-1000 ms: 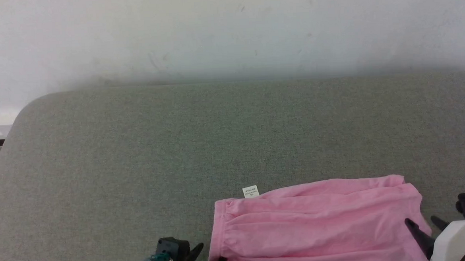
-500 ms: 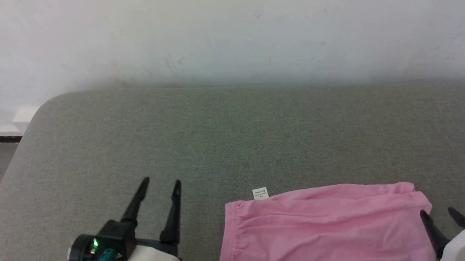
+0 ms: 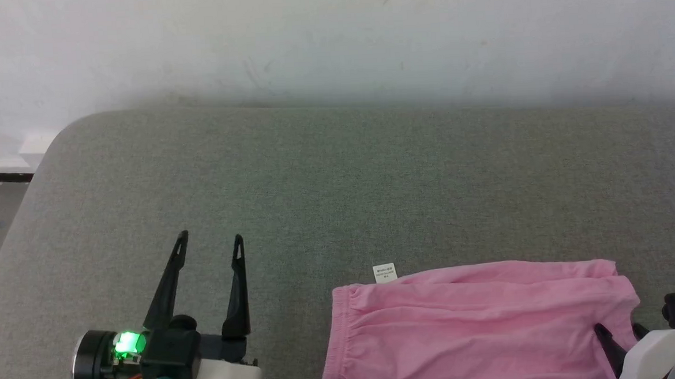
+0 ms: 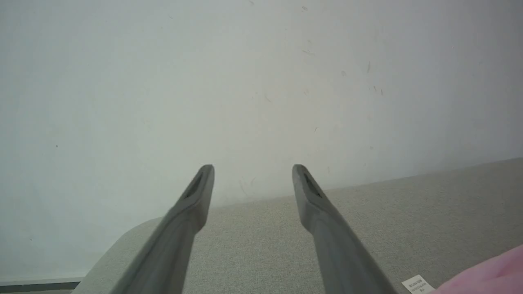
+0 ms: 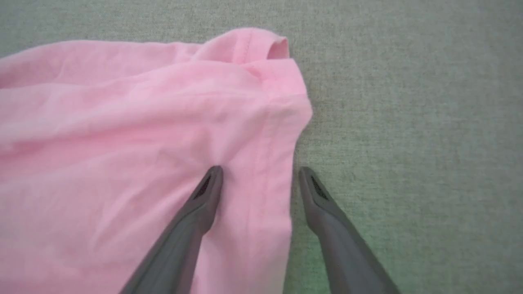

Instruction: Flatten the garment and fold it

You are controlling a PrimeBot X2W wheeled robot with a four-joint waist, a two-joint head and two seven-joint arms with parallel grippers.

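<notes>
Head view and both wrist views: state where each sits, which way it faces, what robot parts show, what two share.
Head view: on the head, facing forward and down across the grey cushion to the white wall; left jaws open lower left, right jaws by the pink shorts.
Left wrist view: on the left wrist, facing the wall along its fingers.
Right wrist view: on the right wrist, facing down; fingers straddle the shorts' edge.
Shared: head and left wrist views show the white label.
</notes>
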